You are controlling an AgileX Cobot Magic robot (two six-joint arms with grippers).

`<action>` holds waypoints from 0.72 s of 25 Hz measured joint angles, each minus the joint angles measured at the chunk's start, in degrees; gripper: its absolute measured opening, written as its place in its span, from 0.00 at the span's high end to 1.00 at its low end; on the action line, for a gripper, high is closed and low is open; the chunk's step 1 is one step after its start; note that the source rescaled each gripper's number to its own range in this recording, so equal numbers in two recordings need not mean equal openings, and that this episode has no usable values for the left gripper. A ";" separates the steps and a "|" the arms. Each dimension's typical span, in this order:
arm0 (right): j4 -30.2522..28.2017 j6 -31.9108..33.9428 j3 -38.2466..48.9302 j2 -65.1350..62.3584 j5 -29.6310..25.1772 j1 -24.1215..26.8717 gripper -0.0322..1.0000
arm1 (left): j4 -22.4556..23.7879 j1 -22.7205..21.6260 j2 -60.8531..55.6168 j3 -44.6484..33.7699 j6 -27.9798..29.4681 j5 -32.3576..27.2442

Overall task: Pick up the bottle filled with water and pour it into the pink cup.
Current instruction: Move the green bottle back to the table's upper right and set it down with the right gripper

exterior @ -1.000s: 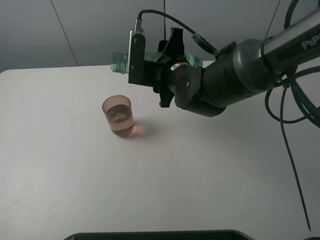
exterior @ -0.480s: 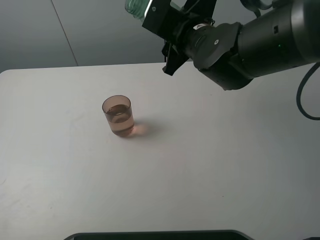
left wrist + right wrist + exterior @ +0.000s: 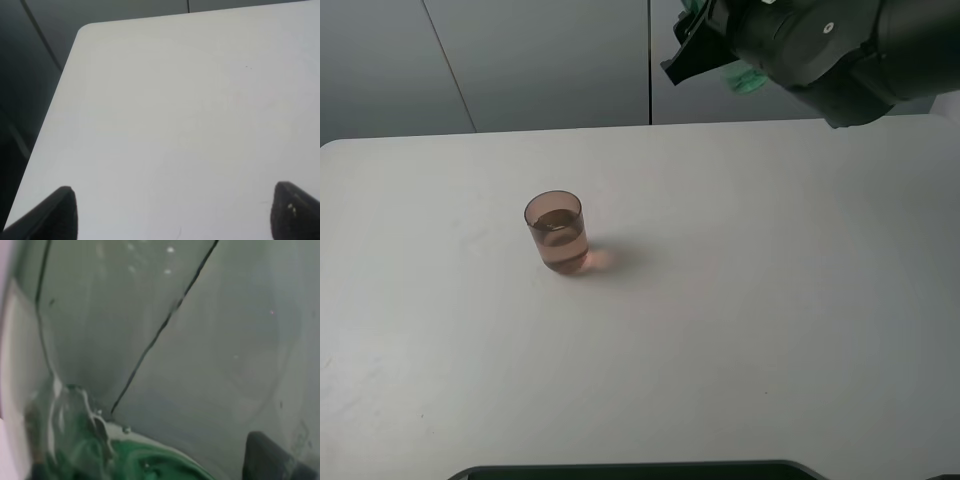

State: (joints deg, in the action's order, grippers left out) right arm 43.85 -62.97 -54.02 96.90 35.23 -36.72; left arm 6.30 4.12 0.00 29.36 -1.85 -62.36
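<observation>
High at the far right of the table [image 3: 740,330], the right gripper [image 3: 720,50] is clamped on the bottle [image 3: 748,80], of which only a green sliver shows below the black wrist in the overhead view; the wrist camera sees green-tinted plastic [image 3: 125,455] pressed close against its lens. Well below and off to the gripper's left, the pink cup [image 3: 557,232] stands upright and alone, already holding liquid to about half its height. Judging by that, the pour looks done and the arm is in the carry-away stage; the next move calls for setting the bottle down upright, clear of the cup. The right arm is raised and largely out of frame. The left gripper [image 3: 170,215] hangs idle above bare tabletop, its fingertips [image 3: 60,210] spread wide.
</observation>
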 joint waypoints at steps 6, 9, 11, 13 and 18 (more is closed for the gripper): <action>-12.32 19.96 0.00 0.00 -7.14 8.38 0.97 | 0.00 0.00 0.00 0.00 0.00 0.00; -19.82 32.01 0.00 0.00 -11.01 13.72 0.97 | 0.00 0.00 0.00 0.00 0.00 0.00; -25.39 41.07 0.00 0.00 -13.35 17.39 0.97 | 0.00 0.00 0.00 0.00 0.00 0.00; -31.67 50.89 0.00 0.00 -14.52 21.28 0.97 | 0.00 0.00 0.00 0.00 0.00 0.00; -43.85 62.65 0.00 0.00 -14.97 28.61 0.97 | 0.00 0.00 0.00 0.00 0.00 0.00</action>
State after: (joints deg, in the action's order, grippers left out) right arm 0.00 -0.32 -54.02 96.90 20.25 -8.11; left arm 6.30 4.12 0.00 29.36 -1.85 -62.36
